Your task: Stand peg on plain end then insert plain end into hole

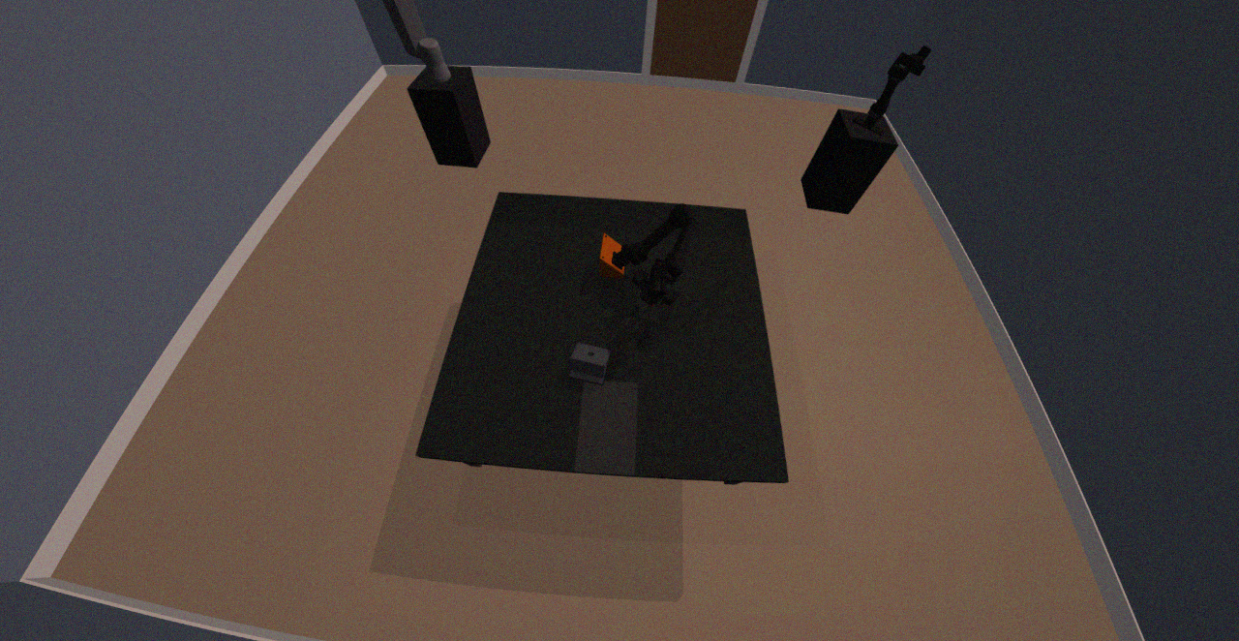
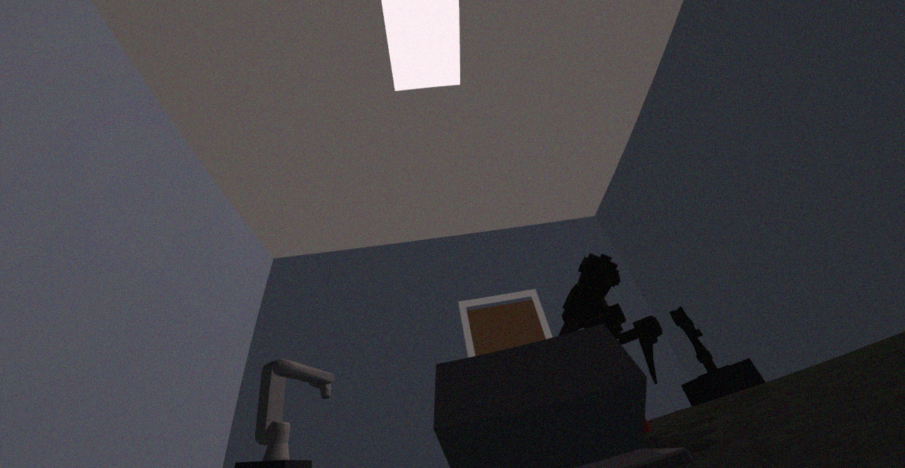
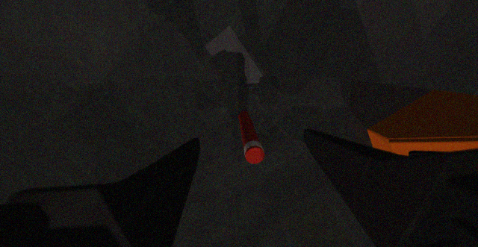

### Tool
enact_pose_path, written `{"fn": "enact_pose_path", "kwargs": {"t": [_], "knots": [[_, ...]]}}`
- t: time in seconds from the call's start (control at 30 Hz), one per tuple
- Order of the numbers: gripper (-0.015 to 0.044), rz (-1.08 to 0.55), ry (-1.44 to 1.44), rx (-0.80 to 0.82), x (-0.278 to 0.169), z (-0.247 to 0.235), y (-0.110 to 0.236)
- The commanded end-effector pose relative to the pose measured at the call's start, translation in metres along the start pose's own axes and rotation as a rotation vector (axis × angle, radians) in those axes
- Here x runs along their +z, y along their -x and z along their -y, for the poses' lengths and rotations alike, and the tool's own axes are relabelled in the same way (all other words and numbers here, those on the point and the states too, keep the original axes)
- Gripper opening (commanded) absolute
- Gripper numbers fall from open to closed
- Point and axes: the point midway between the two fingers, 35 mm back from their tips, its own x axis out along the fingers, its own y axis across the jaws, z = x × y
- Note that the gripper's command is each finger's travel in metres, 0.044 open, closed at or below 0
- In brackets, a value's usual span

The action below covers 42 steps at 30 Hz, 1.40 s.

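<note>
In the wrist view the black parallel-jaw gripper (image 3: 251, 146) hangs spread wide and empty, its dark fingers flanking the red cylindrical peg with a white band (image 3: 251, 138), probably to straddle it for a first pickup. The peg lies on the dark matte table (image 1: 520, 394), banded end toward six o'clock. An orange block (image 3: 426, 127) sits at three o'clock. Tan floor, dim blue-grey walls.

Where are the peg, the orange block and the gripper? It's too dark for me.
peg (image 3: 249, 135): wrist view, red shaft.
orange block (image 3: 429, 118): wrist view, top face.
gripper (image 3: 251, 144): wrist view, gap between open fingers.
</note>
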Motion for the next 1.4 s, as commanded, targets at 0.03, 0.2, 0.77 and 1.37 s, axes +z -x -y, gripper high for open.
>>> {"fn": "enact_pose_path", "kwargs": {"t": [0.03,0.2,0.77,1.37], "knots": [[0.0440,0.002,0.001,0.008,-0.002,-0.001,-0.007],[0.0440,0.000,0.001,0.010,-0.002,-0.001,-0.015],[0.0151,-0.003,0.001,0.005,-0.002,0.000,-0.021],[0.0000,0.002,-0.008,0.001,0.000,0.000,-0.007]]}}
